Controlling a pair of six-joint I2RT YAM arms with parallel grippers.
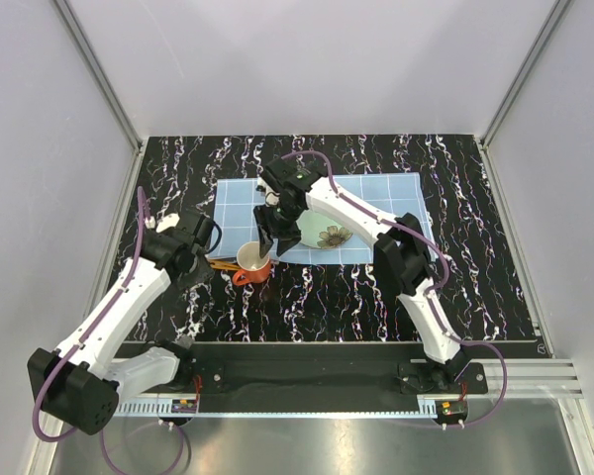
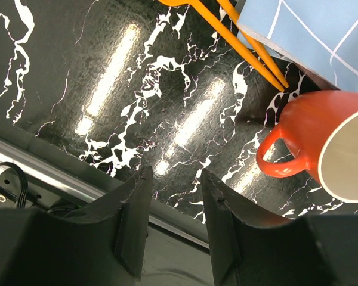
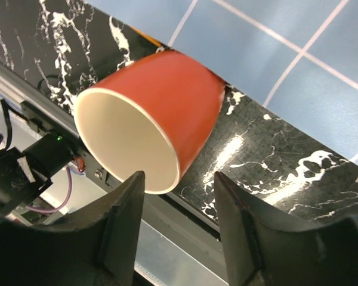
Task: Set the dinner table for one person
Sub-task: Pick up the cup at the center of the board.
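Note:
The black marble dinner table (image 1: 327,297) carries a light blue gridded placemat (image 1: 376,193). A pale green plate with a flower print (image 1: 329,234) lies on the placemat. A red-orange cup (image 1: 251,263) with a cream inside stands on the table just off the placemat's front left corner. My right gripper (image 1: 274,240) hovers open just above and behind the cup (image 3: 155,113); in the right wrist view (image 3: 179,179) its left finger overlaps the rim. My left gripper (image 1: 208,237) is open and empty to the cup's left (image 2: 176,176). Orange chopsticks (image 2: 238,42) lie beside the cup (image 2: 322,143).
The chopsticks (image 1: 221,264) lie on the table at the placemat's (image 2: 310,30) front left corner, between my left gripper and the cup. Pale walls close in the table on three sides. A metal rail (image 1: 327,371) with both arm bases runs along the near edge.

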